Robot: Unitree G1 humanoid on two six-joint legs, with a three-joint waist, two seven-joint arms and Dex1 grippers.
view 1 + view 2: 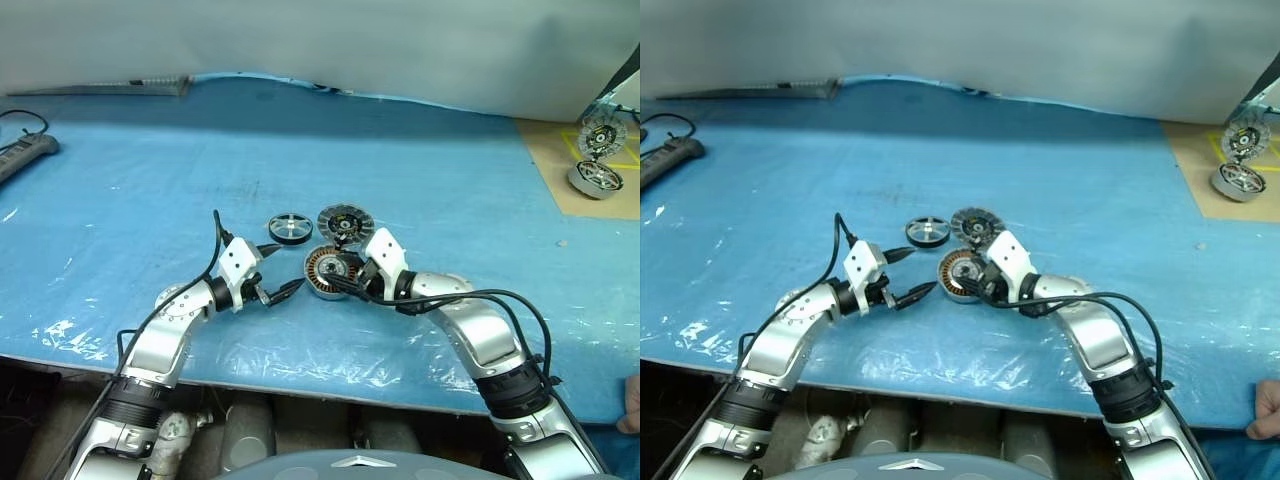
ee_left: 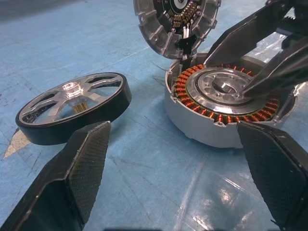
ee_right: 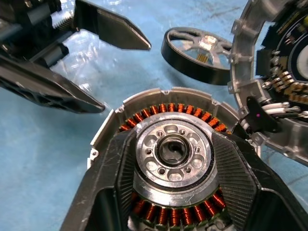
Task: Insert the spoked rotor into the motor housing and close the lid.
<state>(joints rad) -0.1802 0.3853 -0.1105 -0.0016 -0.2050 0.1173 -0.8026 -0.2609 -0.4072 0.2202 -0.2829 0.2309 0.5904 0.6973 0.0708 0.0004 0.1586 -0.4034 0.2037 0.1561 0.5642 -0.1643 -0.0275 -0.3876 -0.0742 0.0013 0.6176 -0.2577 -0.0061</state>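
We see the motor housing point(image 1: 331, 272) lying flat on the blue-covered tabletop point(image 1: 420, 170), roughly midway between the left and right edges and nearer the near edge than the far one. Its copper-brown windings ring a silver central hub, open to view from above. The spoked rotor point(image 1: 289, 227) lies flat just beyond the housing on its far-left side, close to it but apart. The lid point(image 1: 345, 221) stands tilted on edge at the far side of the housing, leaning against its rim, with a short bundle of wires running between the two.

Our right gripper point(image 1: 341, 281) is over the housing, its two black fingers point(image 3: 240, 168) spread to either side of the central hub and resting above the windings; we cannot tell whether they press on anything, and nothing is lifted. Our left gripper point(image 1: 276, 270) hangs just to the left of the housing, its fingers point(image 2: 82, 163) spread wide and holding nothing, with the rotor and housing both ahead of it.

A second motor point(image 1: 596, 178) sits well apart near the far right corner, on a brown sheet point(image 1: 560, 160). A power strip point(image 1: 25, 155) lies at the far left edge.
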